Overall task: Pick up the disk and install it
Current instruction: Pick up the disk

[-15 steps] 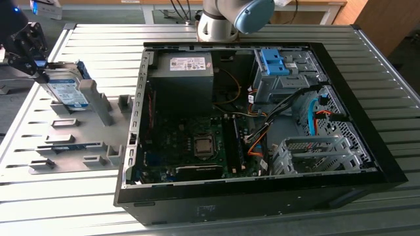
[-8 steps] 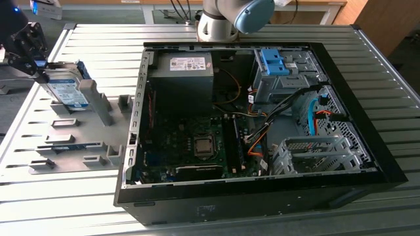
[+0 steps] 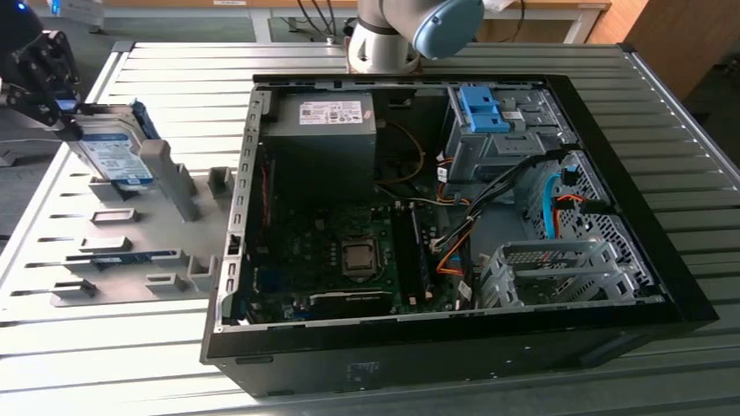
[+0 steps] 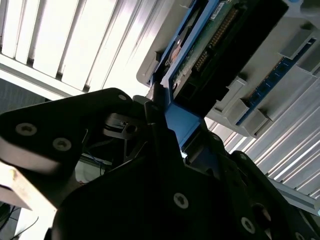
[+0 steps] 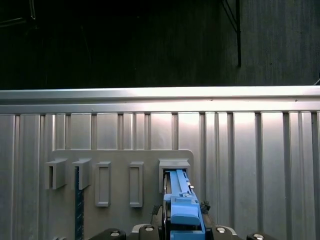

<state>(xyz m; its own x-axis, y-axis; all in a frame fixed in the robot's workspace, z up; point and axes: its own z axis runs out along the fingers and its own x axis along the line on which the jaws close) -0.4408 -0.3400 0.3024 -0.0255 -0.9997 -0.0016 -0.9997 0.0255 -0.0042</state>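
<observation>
Risk first. Could jam in the holder (image 3: 151,251) if pulled at a tilt. Standing upright at its far slot is the disk (image 3: 113,158), just above the slot or partly inside; cannot tell which. Could then wedge the lower edge against the slot walls.

Could slip as well. Gripped by the gripper (image 3: 64,121), which looks clenched on the narrow blue rail at the upper edge only. Likely to swing or twist there under a quick turn. Plastic at that place, probably a little flexible, so may give way under a hard squeeze.

Could also knock against the case (image 3: 463,364) if carried too low over its wall. Many cables (image 3: 543,186) and a metal cage (image 3: 555,269) inside, easy to catch on.

As for the look: flat, rectangular, silver metal, with a white-and-blue label on the face seen in the exterior view and a bright blue frame around the edges. In the second wrist view, a green circuit board and a row of connector pins on the other face. In the first wrist view, seen edge-on as a blue strip over the end slot. Placed at the exterior view's left, well apart from the case.
</observation>
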